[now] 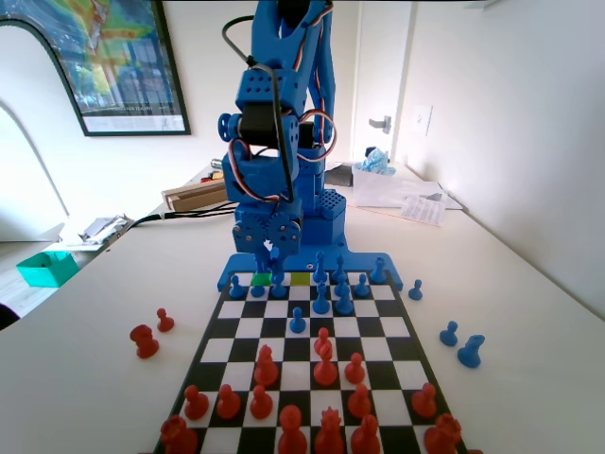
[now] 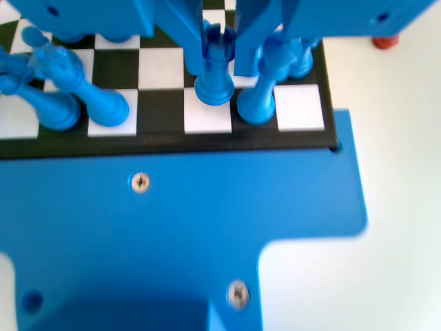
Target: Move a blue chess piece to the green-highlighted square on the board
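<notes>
A blue robot arm stands at the far end of a black-and-white chessboard (image 1: 307,331) in the fixed view, bent low so that its gripper (image 1: 275,257) hangs over the board's back row, just left of centre. Two tinted squares lie in that row: a green square (image 1: 261,280) directly beneath the gripper and a yellow-green square (image 1: 301,279) just to its right.

In the wrist view the jaws come down from the top edge and stand nearly closed, one on each side of a blue rook (image 2: 215,69). The rook rises upright between them on a white square at the board's near edge. The jaws sit against its sides and grip it. Just to the right of the rook stands another blue piece (image 2: 260,93), and two more blue pieces (image 2: 83,89) stand well apart to the left.

In the fixed view, other blue pieces (image 1: 333,288) crowd the two far rows, with one blue pawn (image 1: 298,322) advanced toward the middle. Red pieces (image 1: 293,402) fill the near rows. Two red pieces (image 1: 151,333) rest on the white surface (image 1: 85,378) left of the board, and three blue ones (image 1: 460,342) rest to its right.
</notes>
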Available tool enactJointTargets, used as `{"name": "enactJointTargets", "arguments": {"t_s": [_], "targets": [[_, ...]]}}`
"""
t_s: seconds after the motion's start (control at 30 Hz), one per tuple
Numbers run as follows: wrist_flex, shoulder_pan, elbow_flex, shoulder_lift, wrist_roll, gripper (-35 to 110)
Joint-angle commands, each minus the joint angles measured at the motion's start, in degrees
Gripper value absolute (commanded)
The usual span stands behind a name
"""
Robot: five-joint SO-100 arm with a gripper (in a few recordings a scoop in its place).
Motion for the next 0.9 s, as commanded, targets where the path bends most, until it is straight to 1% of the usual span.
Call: {"name": "enactJointTargets", "arguments": {"t_s": [0.0,0.87], "targets": [[0.44,0.0,0.35,0.44,0.18,1],[0.09,-0.53,-0.44,-2.11,-0.09,1]]}}
